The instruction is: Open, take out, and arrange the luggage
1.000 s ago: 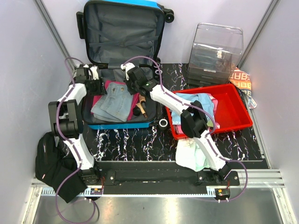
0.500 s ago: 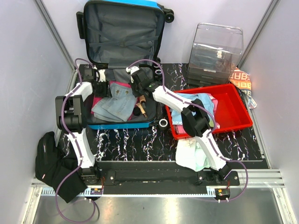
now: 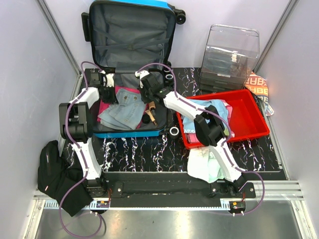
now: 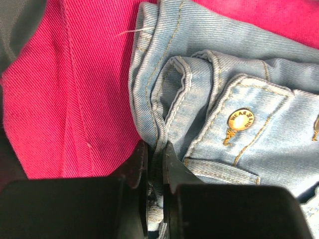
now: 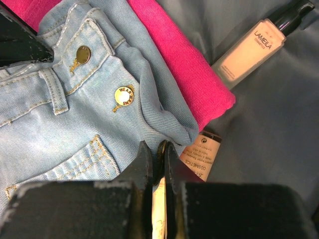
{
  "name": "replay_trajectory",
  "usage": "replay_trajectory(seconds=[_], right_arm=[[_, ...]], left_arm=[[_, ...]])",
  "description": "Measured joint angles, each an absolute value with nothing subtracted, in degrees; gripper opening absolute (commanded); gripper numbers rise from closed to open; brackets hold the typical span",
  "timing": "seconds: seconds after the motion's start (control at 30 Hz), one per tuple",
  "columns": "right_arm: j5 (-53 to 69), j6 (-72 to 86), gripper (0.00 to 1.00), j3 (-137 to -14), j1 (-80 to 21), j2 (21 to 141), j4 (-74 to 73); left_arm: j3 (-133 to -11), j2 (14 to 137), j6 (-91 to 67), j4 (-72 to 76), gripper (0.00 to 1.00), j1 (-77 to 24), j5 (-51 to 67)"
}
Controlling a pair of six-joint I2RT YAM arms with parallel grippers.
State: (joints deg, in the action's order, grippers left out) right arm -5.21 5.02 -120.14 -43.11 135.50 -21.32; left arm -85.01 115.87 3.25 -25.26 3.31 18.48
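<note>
The luggage (image 3: 130, 133), a bright blue hard-shell suitcase, lies open on the table with its grey-lined lid propped against the back wall. In its base a light blue denim garment (image 3: 124, 110) rests on a pink garment (image 3: 128, 90), beside cosmetic bottles (image 3: 151, 112). My left gripper (image 3: 112, 91) is shut on a fold at the left edge of the denim garment (image 4: 224, 84), next to the pink garment (image 4: 75, 89). My right gripper (image 3: 146, 94) is shut on the right corner of the denim garment (image 5: 99, 124). A beige cosmetic bottle (image 5: 249, 47) lies on the grey lining.
A red tray (image 3: 251, 107) holding clothes (image 3: 209, 109) sits right of the suitcase, with a clear drawer box (image 3: 232, 52) behind it. A tape roll (image 3: 174, 131) lies by the suitcase's front corner. A pale cloth (image 3: 204, 164) and a black bag (image 3: 55, 172) lie near the arm bases.
My left gripper moved right to the denim's edge and closed on it. The right gripper stayed shut on the denim's other corner and shifted slightly.
</note>
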Motion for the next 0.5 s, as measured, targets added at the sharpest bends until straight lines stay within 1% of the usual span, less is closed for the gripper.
replay_trajectory(seconds=[0.2, 0.5], right_arm=[[-5.34, 4.97, 0.0, -119.55, -43.0, 133.64, -21.82], [-6.37, 4.23, 0.0, -119.39, -42.57, 127.33, -22.26]], left_arm=[[-84.09, 112.07, 3.25, -26.59, 0.0, 3.31, 20.01], [-83.96, 105.1, 2.72, -27.29, 0.0, 3.2, 23.2]])
